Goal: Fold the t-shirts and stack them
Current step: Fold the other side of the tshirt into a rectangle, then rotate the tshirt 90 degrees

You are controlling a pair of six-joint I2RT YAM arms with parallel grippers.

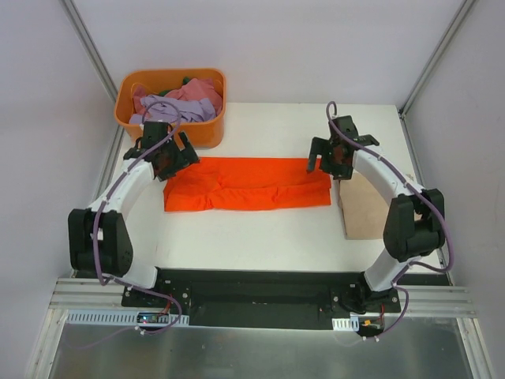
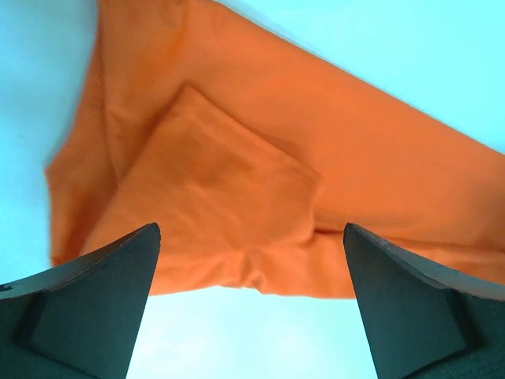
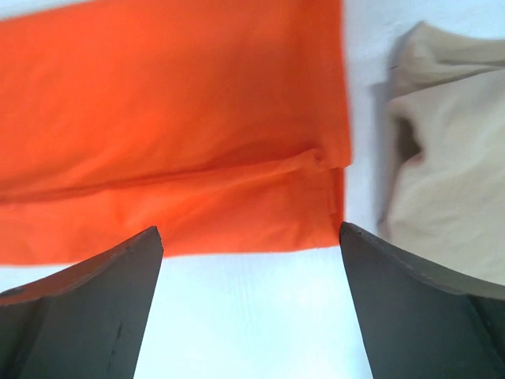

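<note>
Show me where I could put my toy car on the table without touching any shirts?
Bare table runs between the orange shirt and the arms' bases, and again behind that shirt, right of the orange tub. It is crowded at the right, where the tan shirt lies by the right arm.

This looks like a robotics lab test cell: a white table (image 1: 260, 237) boxed in by plain white panels (image 1: 276, 47) on aluminium struts (image 1: 87, 43), with two cabled arms (image 1: 130, 188) bolted to a black plate (image 1: 260, 286) on a slotted rail (image 1: 83, 295).
</note>
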